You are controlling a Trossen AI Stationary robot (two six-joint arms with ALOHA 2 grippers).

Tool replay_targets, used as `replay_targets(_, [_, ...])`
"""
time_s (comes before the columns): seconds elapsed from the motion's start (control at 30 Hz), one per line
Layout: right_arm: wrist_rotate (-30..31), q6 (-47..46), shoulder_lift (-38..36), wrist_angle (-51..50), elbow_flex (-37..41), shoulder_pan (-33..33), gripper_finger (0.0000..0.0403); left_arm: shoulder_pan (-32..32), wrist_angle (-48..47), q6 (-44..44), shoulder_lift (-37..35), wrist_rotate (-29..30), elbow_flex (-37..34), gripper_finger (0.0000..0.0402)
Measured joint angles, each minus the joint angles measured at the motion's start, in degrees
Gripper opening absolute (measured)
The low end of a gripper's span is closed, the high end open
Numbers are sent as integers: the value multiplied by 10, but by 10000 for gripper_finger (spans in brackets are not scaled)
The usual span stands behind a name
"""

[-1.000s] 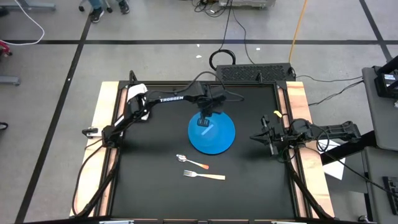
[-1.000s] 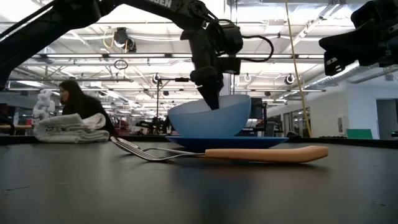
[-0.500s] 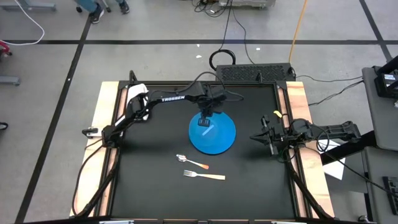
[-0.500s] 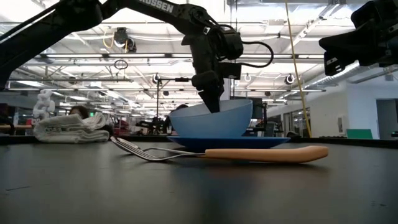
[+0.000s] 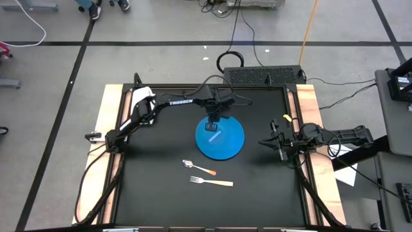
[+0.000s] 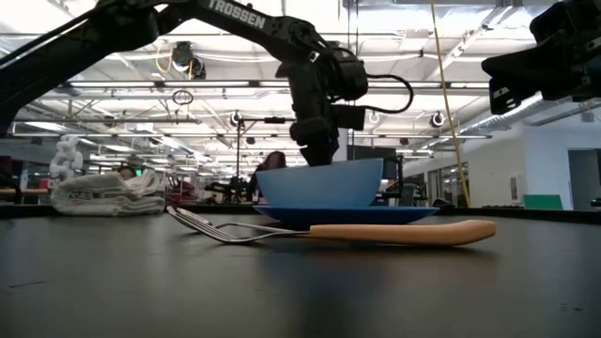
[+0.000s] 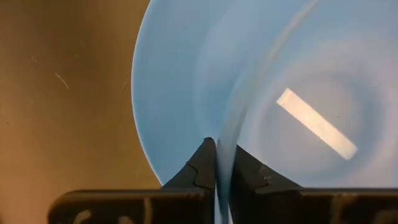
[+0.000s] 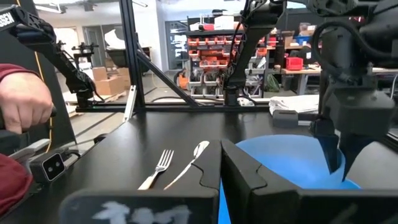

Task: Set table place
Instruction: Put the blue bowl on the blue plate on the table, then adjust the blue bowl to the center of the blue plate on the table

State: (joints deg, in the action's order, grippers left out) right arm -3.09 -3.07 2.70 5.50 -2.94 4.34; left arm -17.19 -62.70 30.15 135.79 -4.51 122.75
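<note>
A light blue bowl (image 6: 319, 183) stands level on a blue plate (image 5: 233, 147) in the middle of the black table (image 5: 161, 193). My left gripper (image 5: 212, 120) stands over the bowl's far-left rim and is shut on it. It also shows in the left wrist view (image 7: 222, 144). A fork (image 5: 212, 182) with a tan handle and a spoon (image 5: 198, 167) lie flat on the table, nearer than the plate. My right gripper (image 5: 281, 148) hangs above the table's right edge, shut and empty. My left gripper pinches the bowl's rim (image 7: 225, 132) at the bowl's far-left side, one finger (image 7: 252, 171) inside the bowl and one finger (image 7: 200, 167) outside. The fingers come from above, pointing down. The bowl sits upright with its base on the plate.
A folded white cloth (image 5: 141, 96) lies at the table's far left corner. A person's hand in a red sleeve (image 8: 18, 109) shows beside the table in the right wrist view. Bare black tabletop lies to the left and near side of the cutlery.
The bowl, tilted a second ago with its left side lower in the low view, has come down level on the plate. My left gripper has tipped more upright over the rim and has kept its hold.
</note>
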Motion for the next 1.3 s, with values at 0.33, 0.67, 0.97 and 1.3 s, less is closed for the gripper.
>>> replay_targets(0.33, [0,4,0,0,0,0,0,1,20,6,1,5,-1,83])
replay_targets(0.67, [0,3,0,0,0,0,0,8,12,-7,1,10,19,85])
replay_targets(0.97, [0,3,0,0,0,0,0,23,-65,-21,0,32,89,86])
replay_targets(1.3, [0,2,0,-1,0,0,0,62,-136,-46,-67,52,117,23])
